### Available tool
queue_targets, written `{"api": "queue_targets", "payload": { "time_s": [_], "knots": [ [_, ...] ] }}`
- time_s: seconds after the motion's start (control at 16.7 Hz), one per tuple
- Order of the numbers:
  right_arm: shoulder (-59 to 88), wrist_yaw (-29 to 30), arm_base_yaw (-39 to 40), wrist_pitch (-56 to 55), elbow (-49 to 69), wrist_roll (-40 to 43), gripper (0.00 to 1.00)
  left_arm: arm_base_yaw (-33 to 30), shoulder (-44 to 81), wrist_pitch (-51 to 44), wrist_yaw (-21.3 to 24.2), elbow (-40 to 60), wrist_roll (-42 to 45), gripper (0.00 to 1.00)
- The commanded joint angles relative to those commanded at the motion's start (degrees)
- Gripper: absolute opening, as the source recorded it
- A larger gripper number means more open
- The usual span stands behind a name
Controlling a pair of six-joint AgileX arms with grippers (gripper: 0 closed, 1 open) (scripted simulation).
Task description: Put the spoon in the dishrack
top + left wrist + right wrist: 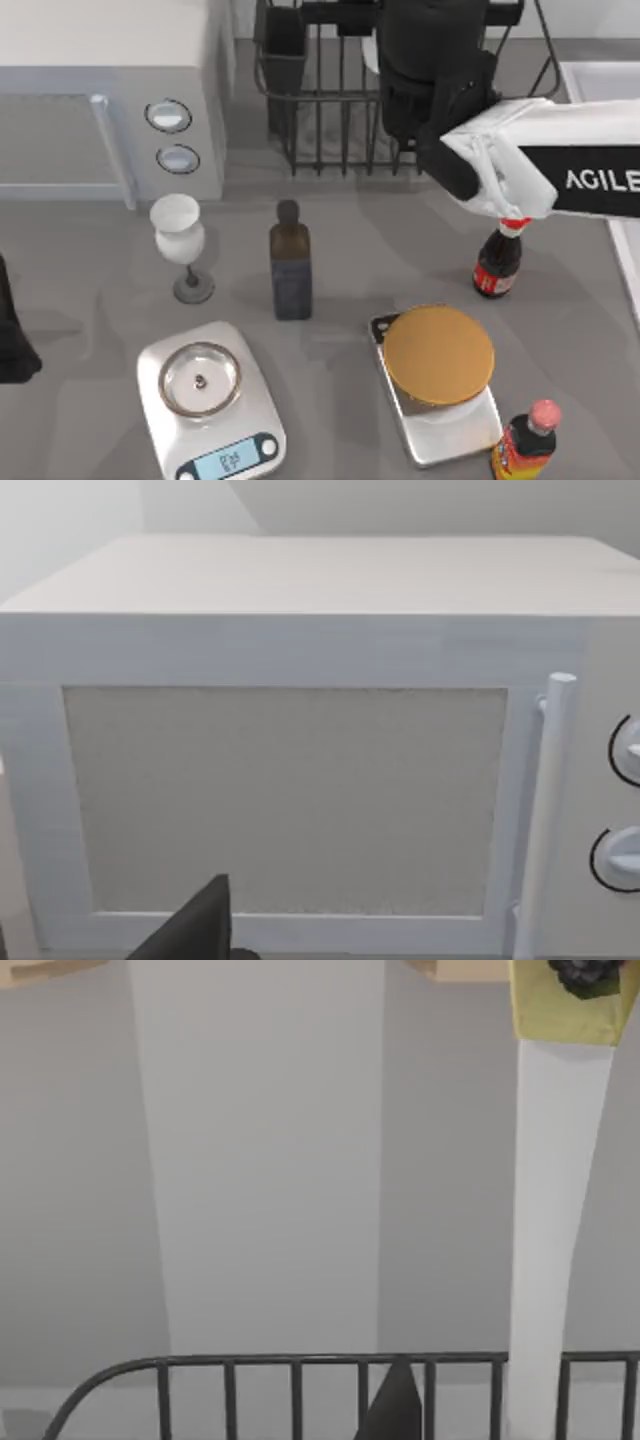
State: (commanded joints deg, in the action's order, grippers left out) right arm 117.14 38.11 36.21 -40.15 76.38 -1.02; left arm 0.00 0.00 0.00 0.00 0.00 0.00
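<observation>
Right gripper [425,95] over the dishrack [330,110], upper centre of frame; finger state cannot be told. Left arm [12,340] parked at left edge

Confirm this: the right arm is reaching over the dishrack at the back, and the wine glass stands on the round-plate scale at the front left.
One error. In the top view the wine glass stands on the table behind the scale, not on it. The right arm does reach over the dishrack.
</observation>
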Motion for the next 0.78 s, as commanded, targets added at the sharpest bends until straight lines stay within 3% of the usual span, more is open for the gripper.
{"api": "queue_targets", "payload": {
  "time_s": [0.72,0.78],
  "knots": [
    [0.0,0.0,0.0,0.0,0.0,0.0,0.98,0.0,0.0,0.0,0.0,0.0,0.0,1.0],
    [0.0,0.0,0.0,0.0,0.0,0.0,1.0,0.0,0.0,0.0,0.0,0.0,0.0,1.0]
  ]
}}
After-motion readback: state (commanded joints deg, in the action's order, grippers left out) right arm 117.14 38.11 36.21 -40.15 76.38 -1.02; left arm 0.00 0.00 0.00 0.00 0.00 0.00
